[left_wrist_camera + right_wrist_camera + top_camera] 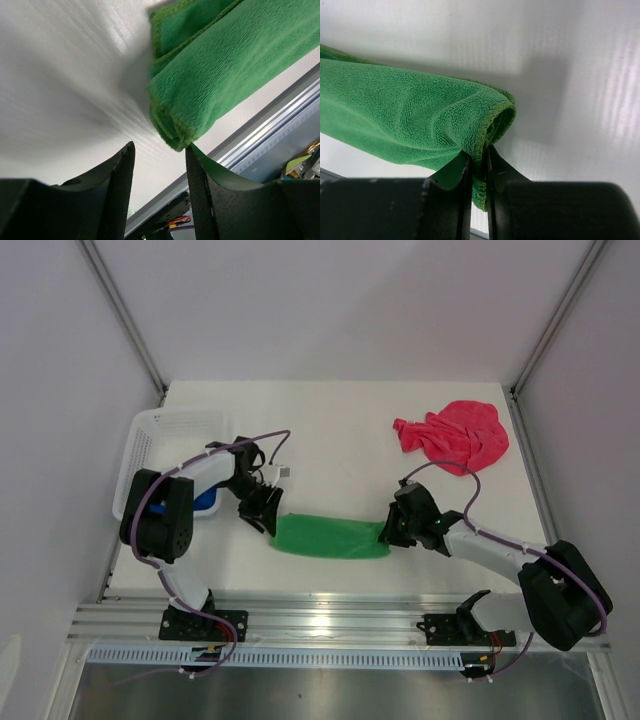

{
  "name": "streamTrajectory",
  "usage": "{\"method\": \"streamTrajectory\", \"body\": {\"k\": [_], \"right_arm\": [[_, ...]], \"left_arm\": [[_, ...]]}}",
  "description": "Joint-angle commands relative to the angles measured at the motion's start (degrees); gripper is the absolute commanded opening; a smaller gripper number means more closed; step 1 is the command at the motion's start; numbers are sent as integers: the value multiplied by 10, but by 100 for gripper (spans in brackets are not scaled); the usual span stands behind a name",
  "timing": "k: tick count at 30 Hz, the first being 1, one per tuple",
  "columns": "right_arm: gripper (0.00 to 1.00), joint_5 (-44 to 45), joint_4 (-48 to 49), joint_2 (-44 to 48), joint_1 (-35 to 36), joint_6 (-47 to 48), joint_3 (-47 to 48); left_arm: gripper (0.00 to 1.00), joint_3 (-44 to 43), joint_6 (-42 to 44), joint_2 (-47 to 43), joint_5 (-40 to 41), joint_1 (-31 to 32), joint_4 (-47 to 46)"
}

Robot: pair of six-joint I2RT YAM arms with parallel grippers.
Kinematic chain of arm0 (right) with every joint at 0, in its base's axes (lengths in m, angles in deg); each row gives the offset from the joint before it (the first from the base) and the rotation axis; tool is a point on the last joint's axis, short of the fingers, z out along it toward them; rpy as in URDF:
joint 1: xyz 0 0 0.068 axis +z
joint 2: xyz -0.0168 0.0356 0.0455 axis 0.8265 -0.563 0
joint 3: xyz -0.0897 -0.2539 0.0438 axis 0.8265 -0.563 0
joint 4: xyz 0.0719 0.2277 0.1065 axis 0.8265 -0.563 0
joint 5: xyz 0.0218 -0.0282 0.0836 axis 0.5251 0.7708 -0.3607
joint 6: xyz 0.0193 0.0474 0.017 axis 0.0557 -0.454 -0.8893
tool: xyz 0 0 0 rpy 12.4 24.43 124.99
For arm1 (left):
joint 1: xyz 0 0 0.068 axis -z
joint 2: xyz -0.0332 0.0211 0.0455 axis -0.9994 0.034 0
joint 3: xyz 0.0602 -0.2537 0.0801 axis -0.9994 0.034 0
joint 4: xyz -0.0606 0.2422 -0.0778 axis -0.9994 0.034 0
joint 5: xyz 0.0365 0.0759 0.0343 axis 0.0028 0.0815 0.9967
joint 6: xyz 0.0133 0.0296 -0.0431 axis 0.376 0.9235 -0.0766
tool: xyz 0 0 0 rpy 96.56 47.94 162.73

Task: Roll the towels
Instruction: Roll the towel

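the green towel (333, 537) lies rolled into a long bundle across the near middle of the worktop (330, 430), between the two arms. the right pincer (477, 156) is clamped on the hem at its right end. the left pincer (160, 150) stands apart, holding nothing, with the roll's left end just beyond its tips. the pink-red towel (455, 436) sits crumpled far right, well apart. the left arm hides part of the white mesh basket (150, 435); a patch of blue towel (207, 502) shows beside that arm.
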Motion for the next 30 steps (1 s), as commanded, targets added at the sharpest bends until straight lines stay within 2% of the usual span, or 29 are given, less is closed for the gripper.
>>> {"method": "streamTrajectory", "body": {"k": [1,5,10,18,22,23,24,30], "right_arm": [[0,21,-56,40,-18,4,-12],[1,20,-84,66,-25,15,-19],[2,15,-61,93,-25,-1,-49],[2,19,-49,89,-24,4,-56],[2,21,-46,81,-24,14,-56],[2,22,-46,80,-24,16,-56],[2,20,-46,79,-24,17,-56],[2,18,-33,93,-19,11,-64]], "left_arm": [[48,8,-35,-19,-35,8,-17],[48,44,-83,-35,-32,44,-66],[52,79,-156,-82,23,94,-167],[52,103,-195,-152,124,106,-204],[59,106,-197,-158,138,144,-222],[66,106,-197,-157,142,153,-225],[69,106,-201,-149,144,165,-227],[70,92,-219,-81,153,149,-214]]}}
